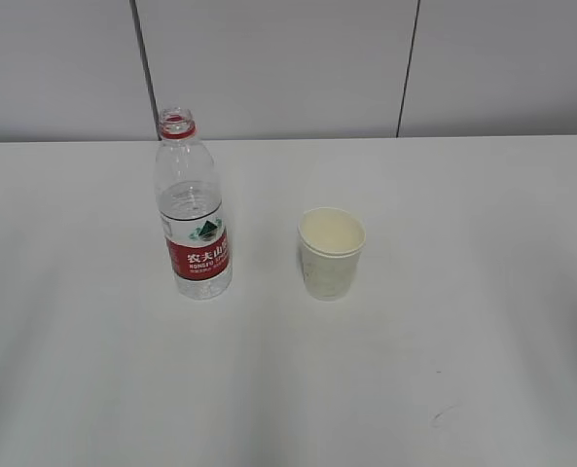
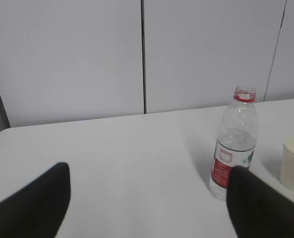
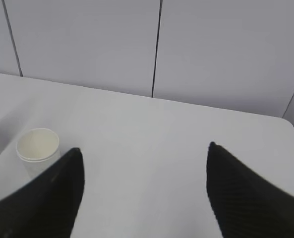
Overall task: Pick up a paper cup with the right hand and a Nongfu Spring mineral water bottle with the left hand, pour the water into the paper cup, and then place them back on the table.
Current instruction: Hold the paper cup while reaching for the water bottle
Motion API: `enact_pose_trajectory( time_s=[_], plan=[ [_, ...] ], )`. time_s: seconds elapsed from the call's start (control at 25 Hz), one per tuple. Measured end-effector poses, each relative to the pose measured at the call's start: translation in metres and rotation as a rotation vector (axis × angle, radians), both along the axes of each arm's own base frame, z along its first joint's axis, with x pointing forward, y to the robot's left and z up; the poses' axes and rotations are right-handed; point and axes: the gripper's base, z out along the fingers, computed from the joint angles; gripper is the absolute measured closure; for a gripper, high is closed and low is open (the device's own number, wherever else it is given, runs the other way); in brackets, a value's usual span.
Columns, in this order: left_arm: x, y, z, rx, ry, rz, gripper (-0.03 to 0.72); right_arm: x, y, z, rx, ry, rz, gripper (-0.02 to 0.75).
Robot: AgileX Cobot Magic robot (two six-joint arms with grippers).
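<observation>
**Both grippers spread wide and empty; bottle and cup stand untouched**

In the left wrist view the left hand [image 2: 147, 208] has its 2 black fingers set far apart at the lower corners of the frame, with nothing between them but bare table. Its finger at the lower right overlaps the foot of the Nongfu Spring mineral water bottle [image 2: 234, 144] in that picture; whether they touch I cannot tell from there.

The right hand [image 3: 144, 193] is the same in the right wrist view: 2 dark fingers splayed wide at the bottom of the frame, holding nothing. The paper cup [image 3: 37, 156] sits at the left edge, just above the left-side finger.

Neither arm appears in the exterior view. There the bottle [image 1: 191, 209] stands upright left of centre, cap off, red neck ring showing, water up to about the label's top edge and the red-and-white label low on its body. The cup [image 1: 331, 253] stands upright just right of centre, open mouth up, cream inside, near the bottle but clearly apart from it. Both rest on the white table [image 1: 483, 370], which carries a small dark scuff at the lower right. Grey wall panels fill the top of the frame.
</observation>
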Motion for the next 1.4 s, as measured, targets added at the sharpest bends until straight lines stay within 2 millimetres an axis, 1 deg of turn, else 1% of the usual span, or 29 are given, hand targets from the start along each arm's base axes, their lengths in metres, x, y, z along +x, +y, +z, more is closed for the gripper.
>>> enact_pose_trajectory(
  time_s=[0.24, 0.48, 0.6, 0.8, 0.92, 1.0, 1.16, 1.4],
  plan=[
    [0.042, -0.004, 0.004, -0.013, 0.016, 0.003, 0.102, 0.023, 0.004, -0.002, -0.002, 0.017, 0.061, 0.169],
    [0.089, -0.009, 0.000, -0.023, 0.052, 0.011, 0.102, 0.047, 0.012, -0.006, 0.010, 0.025, 0.162, 0.169],
    [0.107, -0.010, -0.004, -0.039, 0.063, 0.018, 0.102, 0.061, 0.013, -0.009, 0.027, 0.029, 0.180, 0.169],
    [0.132, -0.013, -0.013, -0.045, 0.072, 0.025, 0.102, 0.087, 0.015, -0.018, 0.058, 0.031, 0.215, 0.169],
    [0.144, -0.018, -0.019, -0.043, 0.087, 0.005, 0.102, 0.106, 0.017, -0.029, 0.081, 0.047, 0.242, 0.169],
    [0.152, -0.024, -0.026, -0.037, 0.108, -0.021, 0.102, 0.117, 0.018, -0.038, 0.059, 0.068, 0.265, 0.169],
    [0.165, -0.036, -0.037, -0.029, 0.130, -0.068, 0.102, 0.137, 0.022, -0.061, 0.062, 0.155, 0.324, 0.169],
    [0.185, -0.053, -0.059, -0.019, 0.165, -0.114, 0.102, 0.164, 0.026, -0.084, 0.039, 0.226, 0.417, 0.169]
  ],
)
